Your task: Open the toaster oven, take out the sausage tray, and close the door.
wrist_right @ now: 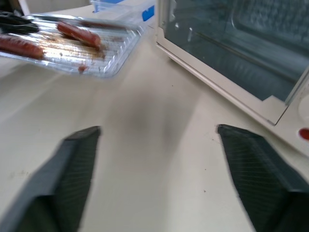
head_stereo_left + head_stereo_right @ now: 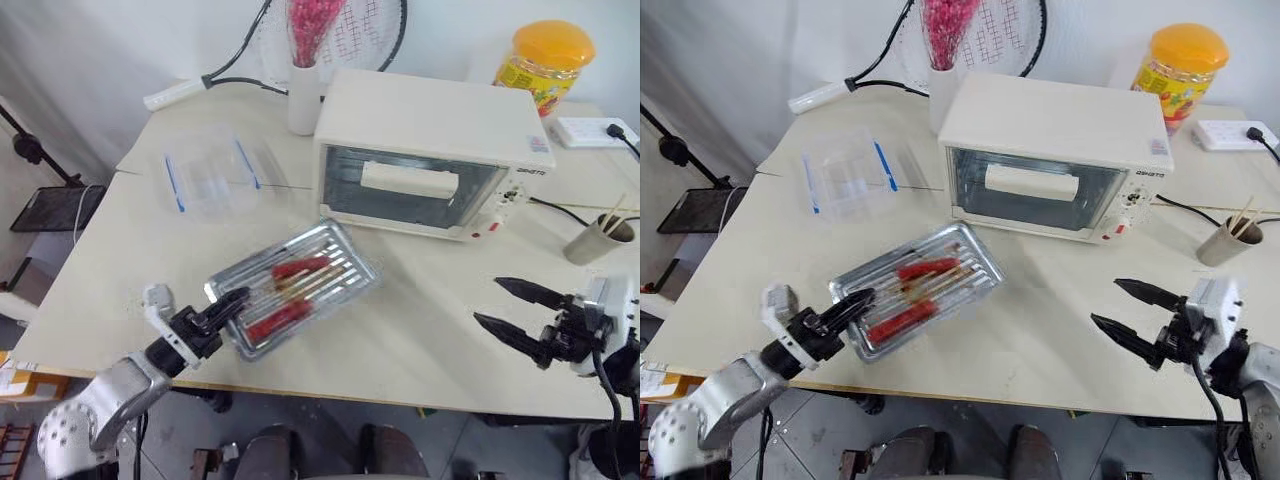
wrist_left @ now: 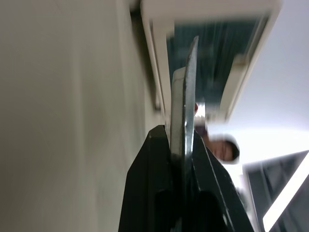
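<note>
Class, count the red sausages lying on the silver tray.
2: one sausage on the tray half nearer the toaster oven, one sausage on the half nearer the table's front edge. Glare may hide more.

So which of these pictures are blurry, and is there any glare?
Right wrist view: its own black fingers look soft and smeared. Left wrist view: the cream-white toaster oven is blurred. Head views: sharp, with bright glints on the shiny silver ridged sausage tray.

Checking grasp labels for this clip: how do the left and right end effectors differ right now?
The left end effector is shut on the rim of the shiny silver ridged metal sausage tray; the right end effector is open, holding nothing. The left sits at the tray's near corner; the right hangs over bare tabletop in front of the cream-white toaster oven. Both have two black fingers.
</note>
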Available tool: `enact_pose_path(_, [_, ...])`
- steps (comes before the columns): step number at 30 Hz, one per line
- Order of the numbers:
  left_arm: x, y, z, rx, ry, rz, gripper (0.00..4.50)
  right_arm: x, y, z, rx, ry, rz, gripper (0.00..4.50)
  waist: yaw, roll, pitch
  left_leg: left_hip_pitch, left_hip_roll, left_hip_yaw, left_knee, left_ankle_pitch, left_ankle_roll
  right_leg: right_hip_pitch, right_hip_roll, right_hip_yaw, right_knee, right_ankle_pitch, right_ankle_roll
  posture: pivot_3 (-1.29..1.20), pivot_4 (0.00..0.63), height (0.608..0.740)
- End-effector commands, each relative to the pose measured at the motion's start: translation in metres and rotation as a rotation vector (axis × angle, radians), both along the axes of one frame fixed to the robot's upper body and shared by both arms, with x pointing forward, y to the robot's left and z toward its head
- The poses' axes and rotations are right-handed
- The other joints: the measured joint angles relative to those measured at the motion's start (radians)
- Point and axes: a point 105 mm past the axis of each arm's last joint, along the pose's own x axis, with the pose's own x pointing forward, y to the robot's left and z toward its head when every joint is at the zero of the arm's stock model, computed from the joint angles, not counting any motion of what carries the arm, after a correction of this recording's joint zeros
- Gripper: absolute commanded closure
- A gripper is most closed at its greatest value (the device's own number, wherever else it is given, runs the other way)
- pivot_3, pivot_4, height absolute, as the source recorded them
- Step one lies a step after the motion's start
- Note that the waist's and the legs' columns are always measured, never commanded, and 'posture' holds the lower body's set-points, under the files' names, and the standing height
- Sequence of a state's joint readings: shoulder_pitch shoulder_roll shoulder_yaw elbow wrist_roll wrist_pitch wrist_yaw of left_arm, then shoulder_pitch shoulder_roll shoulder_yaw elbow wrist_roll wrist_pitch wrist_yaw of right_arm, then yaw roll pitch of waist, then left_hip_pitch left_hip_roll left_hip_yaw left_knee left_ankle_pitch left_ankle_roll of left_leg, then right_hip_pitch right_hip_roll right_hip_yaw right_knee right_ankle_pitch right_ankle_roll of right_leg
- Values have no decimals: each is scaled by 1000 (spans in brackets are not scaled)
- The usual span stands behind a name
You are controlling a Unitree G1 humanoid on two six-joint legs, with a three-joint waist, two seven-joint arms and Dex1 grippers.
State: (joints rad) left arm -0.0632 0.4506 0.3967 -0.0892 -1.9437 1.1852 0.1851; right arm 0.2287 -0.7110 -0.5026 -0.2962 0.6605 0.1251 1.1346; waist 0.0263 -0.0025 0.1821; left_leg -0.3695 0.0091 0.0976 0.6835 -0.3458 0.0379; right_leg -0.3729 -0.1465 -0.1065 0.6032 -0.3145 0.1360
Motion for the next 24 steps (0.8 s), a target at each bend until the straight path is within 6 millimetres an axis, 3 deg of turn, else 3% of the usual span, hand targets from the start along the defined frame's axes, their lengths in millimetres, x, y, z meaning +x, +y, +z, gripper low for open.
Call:
enact_pose_path(1, [3, -14, 4, -20, 7, -171, 4500, -19, 5, 9, -13, -61, 49, 35, 0, 1, 0, 0, 0, 0, 0, 0, 0, 0, 0, 0, 2, 0, 0, 0, 150, 740])
enact_pose_path(7, [25, -49, 4, -7, 72, -350, 4500, -38, 6, 4, -26, -7, 56, 35, 3, 1, 0, -1, -1, 0, -1, 0, 0, -1, -1, 0, 3, 0, 0, 0, 150, 740])
enact_pose_path(10, [30, -73, -7, 46, 109, -447, 4500, -46, 6, 2, -31, 1, 32, 35, 6, 1, 0, -1, -2, -1, -1, 0, 0, -1, -1, 0, 3, 0, 0, 0, 150, 740])
enact_pose_path(15, [43, -103, -28, 158, 151, -482, 4500, -60, 8, -4, -37, 20, -8, 35, 15, 2, -1, -1, -3, 0, -1, 0, 0, 0, -1, 0, 2, 1, 1, 0, 150, 740])
enact_pose_path(20, [49, -119, -26, 194, 106, -512, 4500, -66, 11, -8, -35, 29, -23, 35, 36, 5, -3, 0, -7, -1, -1, 2, 1, 1, -4, 2, -3, 2, 3, 0, 150, 740])
enact_pose_path(24, [54, -120, -18, 215, 44, -504, 3327, -66, 12, -10, -32, 31, -28, 0, 40, 5, -3, 0, -8, -2, -1, -1, -4, 2, -5, 4, -5, 3, 5, 0, 150, 740])
